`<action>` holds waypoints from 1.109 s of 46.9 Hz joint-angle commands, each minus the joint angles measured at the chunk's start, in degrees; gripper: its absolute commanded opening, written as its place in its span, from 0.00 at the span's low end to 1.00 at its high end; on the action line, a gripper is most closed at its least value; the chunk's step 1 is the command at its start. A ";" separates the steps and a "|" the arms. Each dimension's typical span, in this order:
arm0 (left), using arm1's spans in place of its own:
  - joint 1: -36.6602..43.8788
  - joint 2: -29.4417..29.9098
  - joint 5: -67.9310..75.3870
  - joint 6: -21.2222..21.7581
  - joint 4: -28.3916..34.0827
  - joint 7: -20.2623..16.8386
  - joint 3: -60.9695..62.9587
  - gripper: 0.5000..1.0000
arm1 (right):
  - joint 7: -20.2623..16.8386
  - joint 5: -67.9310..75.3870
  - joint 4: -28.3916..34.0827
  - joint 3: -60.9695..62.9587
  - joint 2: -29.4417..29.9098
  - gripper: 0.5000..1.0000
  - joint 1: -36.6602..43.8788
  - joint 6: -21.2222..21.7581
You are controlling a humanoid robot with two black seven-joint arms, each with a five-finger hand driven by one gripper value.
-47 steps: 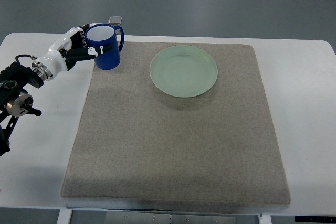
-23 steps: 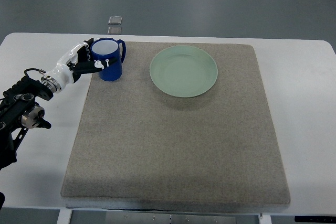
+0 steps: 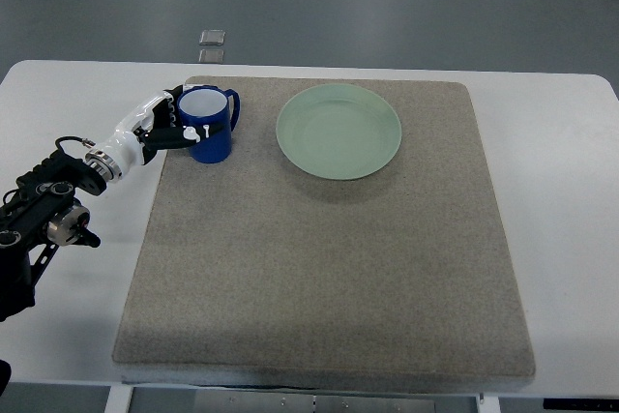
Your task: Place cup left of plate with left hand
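Observation:
A blue cup [image 3: 208,125] with a white inside stands upright on the grey mat [image 3: 319,268], left of the pale green plate [image 3: 338,131], its handle pointing right toward the plate. My left hand [image 3: 172,128] comes in from the left edge and is shut on the cup, fingers wrapped around its left side. A gap of mat lies between cup and plate. The right arm does not show.
The mat lies on a white table [image 3: 571,191]. Two small grey squares [image 3: 212,44] lie on the floor beyond the table's far edge. The left arm's black wrist and joints [image 3: 48,210] hang over the table's left side.
My left hand has carried the cup down and to the right, from above the mat's far left corner onto the mat nearer the plate. The arm has dropped lower.

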 commanded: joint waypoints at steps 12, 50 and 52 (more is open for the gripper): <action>-0.35 2.20 -0.67 -0.17 -2.21 0.36 -0.12 1.00 | 0.00 0.00 0.00 0.00 0.00 0.86 0.00 0.00; -12.83 9.50 -44.43 -13.61 2.44 19.60 -0.21 1.00 | 0.00 0.00 0.00 0.00 0.00 0.86 0.00 0.00; -12.83 9.50 -46.72 -14.41 2.62 21.36 -0.21 1.00 | 0.00 0.00 0.00 0.00 0.00 0.86 0.00 0.00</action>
